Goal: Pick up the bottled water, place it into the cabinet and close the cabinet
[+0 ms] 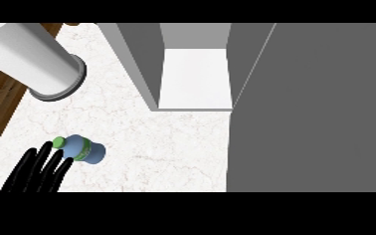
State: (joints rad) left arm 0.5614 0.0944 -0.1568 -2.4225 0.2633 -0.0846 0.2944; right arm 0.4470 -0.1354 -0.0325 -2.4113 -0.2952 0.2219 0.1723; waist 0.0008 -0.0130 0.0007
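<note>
A small blue water bottle (82, 149) with a green cap and green band stands upright on the white marble counter at the lower left. My left hand (35, 172) comes in from the bottom left corner with its black fingers straight, the fingertips touching the bottle's cap end. The grey cabinet (196, 74) stands at the top middle with its white inside showing. Its open door (305, 109) fills the right side of the view. My right hand does not show.
A large white and grey cylinder (40, 64) stands upright at the upper left. A brown wooden strip (9, 102) runs along the counter's left edge. Bare marble (161, 149) lies between the bottle and the cabinet.
</note>
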